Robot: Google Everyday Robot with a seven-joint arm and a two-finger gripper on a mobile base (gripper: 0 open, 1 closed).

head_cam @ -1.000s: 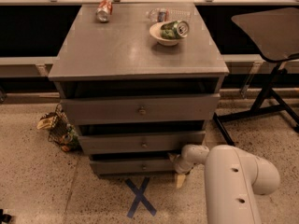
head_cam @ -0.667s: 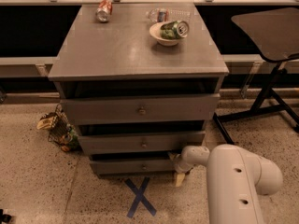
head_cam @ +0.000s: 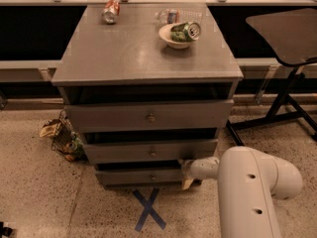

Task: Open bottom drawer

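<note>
The grey cabinet (head_cam: 143, 58) stands in the middle of the camera view with three drawer fronts. The bottom drawer (head_cam: 138, 176) is the lowest and narrowest front, with a small round knob (head_cam: 152, 178) at its centre. It sits slightly out, with a dark gap above it. My gripper (head_cam: 187, 175) is at the drawer's right end, low near the floor, at the tip of the white arm (head_cam: 247, 192) that comes in from the lower right. It lies to the right of the knob.
On the cabinet top are a white bowl (head_cam: 174, 36) holding a green can, a red can (head_cam: 110, 11) lying down and a plastic bottle (head_cam: 171, 17). A wire basket with litter (head_cam: 63, 138) is on the floor at left. A blue tape X (head_cam: 148, 209) marks the floor. A table with black legs (head_cam: 287, 38) stands at right.
The arm has shifted slightly; the gripper stays at the bottom drawer's right end. The drawer looks unchanged.
</note>
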